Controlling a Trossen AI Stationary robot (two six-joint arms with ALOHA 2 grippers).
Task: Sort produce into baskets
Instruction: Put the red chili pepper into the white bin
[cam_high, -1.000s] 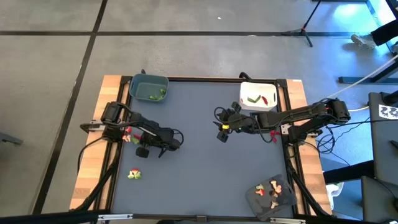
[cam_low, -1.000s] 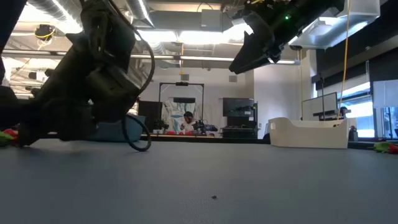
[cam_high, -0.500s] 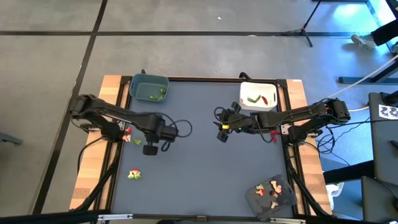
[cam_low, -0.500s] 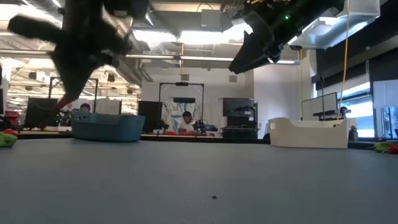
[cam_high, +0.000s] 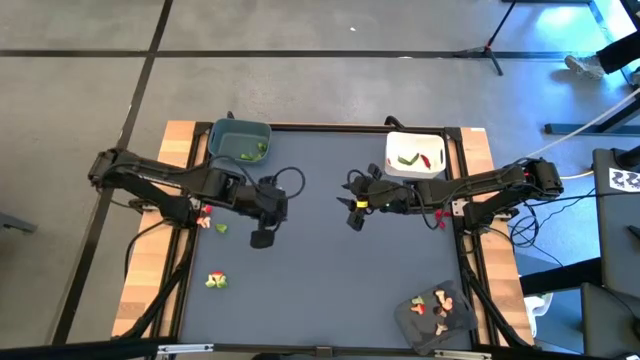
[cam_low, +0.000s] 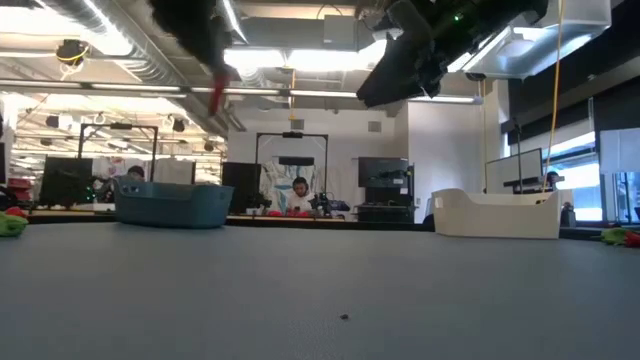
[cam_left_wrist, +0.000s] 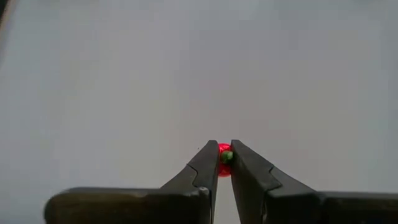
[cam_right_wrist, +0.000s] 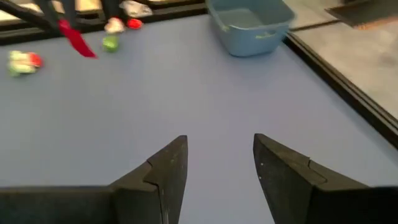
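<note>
- Left tool (cam_high: 261, 240) is nipped nearly shut on a small red toy piece with a green tip (cam_left_wrist: 223, 154), likely a chili pepper. It's carried clear above the tabletop (cam_high: 320, 270), left of centre.
- In the low view the red piece (cam_low: 217, 93) hangs point-down from the left tool, so its long axis is roughly vertical.
- Right tool (cam_high: 352, 212) hangs over mid-tabletop, fingers (cam_right_wrist: 165, 171) apart, nothing between them. It's waiting.
- Key relation: the white tub (cam_high: 415, 154) at the far right corner already has a red piece and a green one in it. The blue-grey tub (cam_high: 239, 139) at the far left corner shows only green. My read: red belongs in the white tub, which lies across the tabletop from the left tool, past the right tool.
- The right arm is much nearer that tub. A handover mid-tabletop or a long left-arm reach both look possible.
- Room: centre of tabletop is bare, no obstacles bar the right arm itself.
- Remaining loose produce: a red-and-green cluster (cam_high: 210, 221) near the left edge and another (cam_high: 216, 281) further toward the near left corner.
- Dark grey tray (cam_high: 436, 315) at the near right corner holds several pale and red bits.
</note>
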